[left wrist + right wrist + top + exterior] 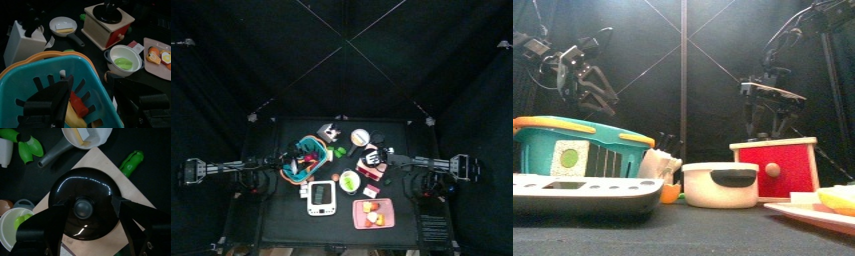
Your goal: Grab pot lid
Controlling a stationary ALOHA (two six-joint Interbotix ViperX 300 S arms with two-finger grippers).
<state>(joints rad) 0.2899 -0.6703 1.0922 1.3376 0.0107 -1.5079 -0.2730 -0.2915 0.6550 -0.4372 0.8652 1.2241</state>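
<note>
The pot lid (83,203) is black and domed with a round knob. It lies on the tan wooden top of the red box (775,168). In the right wrist view my right gripper (90,217) is open, with one jaw on each side of the lid, close above it. In the front view the right gripper (774,98) hangs over the box. The lid also shows in the left wrist view (107,16). My left gripper (100,102) is open and empty above the teal basket (40,75). A white pot (124,61) with something green inside stands without a lid.
A white pan (87,134) and green vegetables (132,162) lie close to the box. A white knife block (23,39), a pink plate of food (159,64) and a white scale (580,195) also crowd the table (285,215).
</note>
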